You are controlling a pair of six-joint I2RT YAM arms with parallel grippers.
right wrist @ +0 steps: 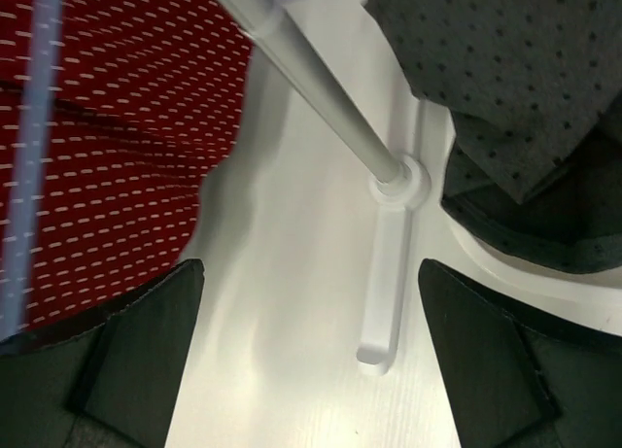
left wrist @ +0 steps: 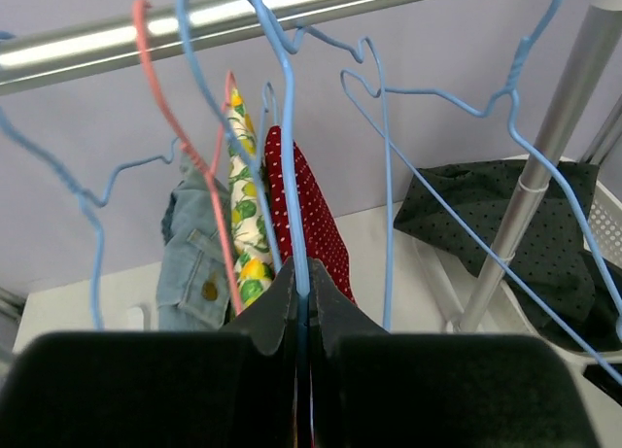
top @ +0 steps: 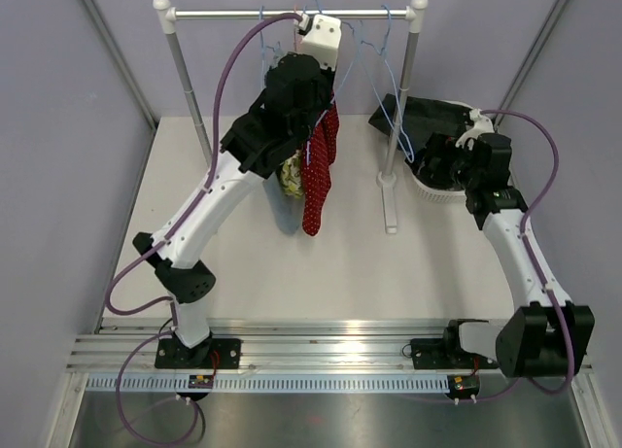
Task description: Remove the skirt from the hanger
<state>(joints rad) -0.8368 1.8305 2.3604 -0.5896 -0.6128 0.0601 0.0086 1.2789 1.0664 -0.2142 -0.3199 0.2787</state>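
Note:
A red white-dotted skirt hangs from a blue wire hanger on the rack rail. It also shows in the left wrist view and at the left of the right wrist view. My left gripper is raised under the rail and is shut on the blue hanger's wire, just above the skirt. My right gripper is open and empty, low over the table beside the rack's right post.
A lemon-print skirt on a pink hanger and a denim skirt hang left of the red one. Several bare blue hangers hang on the rail. A dark dotted garment lies in a white basket at the right. The rack's foot lies between my right fingers.

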